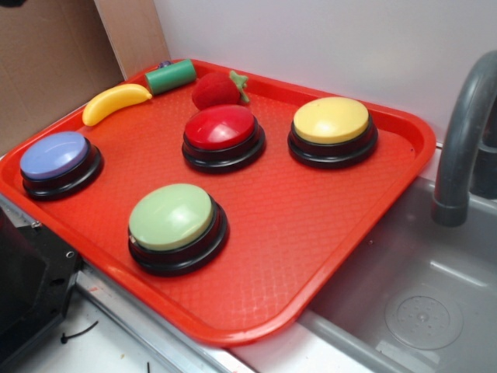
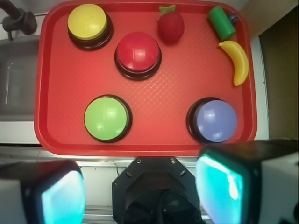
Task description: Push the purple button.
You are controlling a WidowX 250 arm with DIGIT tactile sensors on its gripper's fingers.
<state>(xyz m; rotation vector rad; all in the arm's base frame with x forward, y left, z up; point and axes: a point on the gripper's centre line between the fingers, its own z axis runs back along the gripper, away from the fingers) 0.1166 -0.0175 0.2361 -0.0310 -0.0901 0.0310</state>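
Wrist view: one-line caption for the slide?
Open gripper above the tray edge, nearest the purple button; green, red and yellow buttons beyond.

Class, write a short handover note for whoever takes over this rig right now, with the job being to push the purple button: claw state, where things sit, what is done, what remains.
Claw: open, holding nothing, held high above the near edge of the red tray, short of every button.
Purple button: on the tray's near side, with the banana beyond it and the green button alongside it on the near side. The red button and yellow button sit farther back.
Done: nothing yet; the claw is not touching the purple button.
Left: move over the purple button, descend, press its dome.
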